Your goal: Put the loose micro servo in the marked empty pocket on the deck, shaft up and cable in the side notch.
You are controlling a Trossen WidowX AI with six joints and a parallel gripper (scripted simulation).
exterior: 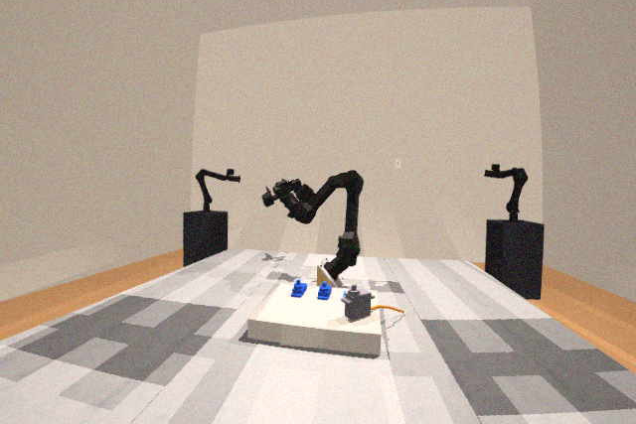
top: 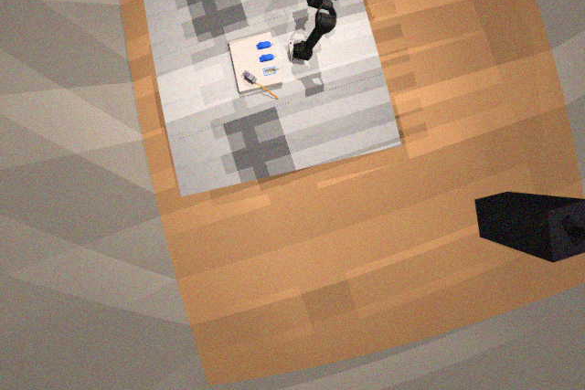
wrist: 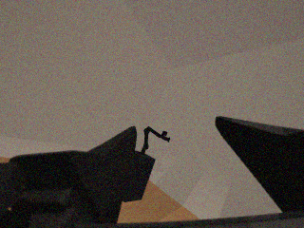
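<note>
The loose grey micro servo [top: 249, 77] [exterior: 358, 305] stands on the pale deck [top: 243, 53] [exterior: 287, 314], near a corner. Its output shaft points up and its body is turned diagonally to the pocket. Its orange cable [top: 268, 90] [exterior: 388, 308] runs out past the deck's edge. The marked pocket, with a light blue outline [top: 263, 71], is empty beside the servo; in the exterior view the servo mostly hides it. My gripper [wrist: 175, 125] is open, with nothing between its fingers. It is raised far from the servo, on the other side of the arm's base, facing away from the deck.
Two blue servos [top: 263, 45] [top: 266, 57] [exterior: 298, 289] [exterior: 324, 291] sit in the deck in line with the pocket. The arm's base [top: 301, 51] stands close to the deck's edge. Other arms on black pedestals [exterior: 205, 236] [exterior: 513, 257] stand far off.
</note>
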